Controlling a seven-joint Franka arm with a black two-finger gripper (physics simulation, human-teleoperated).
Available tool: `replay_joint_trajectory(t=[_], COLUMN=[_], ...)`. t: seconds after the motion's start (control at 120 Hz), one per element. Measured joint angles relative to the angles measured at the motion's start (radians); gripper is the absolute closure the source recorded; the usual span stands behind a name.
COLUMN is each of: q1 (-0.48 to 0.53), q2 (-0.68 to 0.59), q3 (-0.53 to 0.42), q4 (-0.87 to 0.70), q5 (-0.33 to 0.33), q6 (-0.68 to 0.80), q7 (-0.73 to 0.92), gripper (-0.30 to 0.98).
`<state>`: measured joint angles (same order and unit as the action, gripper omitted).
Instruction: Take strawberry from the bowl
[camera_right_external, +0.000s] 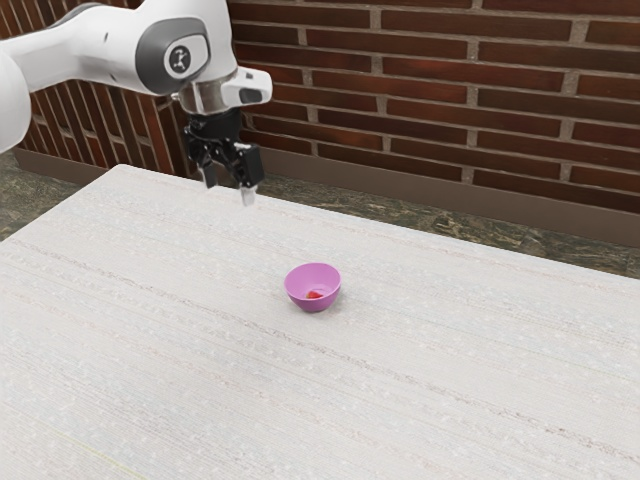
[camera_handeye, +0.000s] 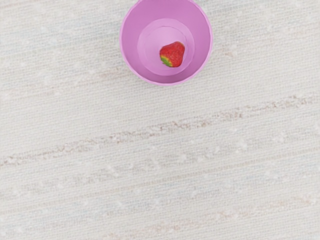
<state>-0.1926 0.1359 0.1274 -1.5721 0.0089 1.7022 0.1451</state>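
The strawberry (camera_handeye: 172, 54) is in the bowl (camera_handeye: 131, 42), lying on its side on the bottom, a little off centre and apart from the bowl's side wall. It is red, turning yellow by its green leafy end. The bowl is pink, round and upright, its mouth open upward.

Under the bowl, and reaching out all around it, is the table (camera_right_external: 150, 350), with a pale, woven-looking top. Thin brownish streaks cross that top, one passing near the bowl.

The gripper (camera_right_external: 229, 194) is in the air, higher than the bowl and well apart from it, toward the exterior view's left. Its two fingers point down and stand spread, with nothing between them, so it is released. The white arm (camera_right_external: 105, 48) comes in from the exterior view's upper left, higher than the bowl too.

Beyond the bowl, past the table's far edge, are a dark mottled floor (camera_right_external: 420, 215) and a brick wall (camera_right_external: 430, 90) of reddish-brown.
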Motion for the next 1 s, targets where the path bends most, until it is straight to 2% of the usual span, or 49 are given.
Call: replay_joint_trajectory(t=[0.3,0.425,0.617,0.708,1.0], q1=[0.008,-0.002,-0.023,-0.032,-0.031], q2=[0.007,0.079,0.171,0.263,0.445], q3=[-0.013,-0.041,-0.058,-0.081,-0.095], q4=[0.036,0.100,0.114,0.196,0.362], q5=[0.001,0.003,-0.016,-0.027,-0.038], q6=[0.008,0.010,0.013,0.014,0.038], q7=[0.002,0.002,0.000,-0.001,-0.002], gripper=[0.00,0.00,0.00,0.00,0.00])
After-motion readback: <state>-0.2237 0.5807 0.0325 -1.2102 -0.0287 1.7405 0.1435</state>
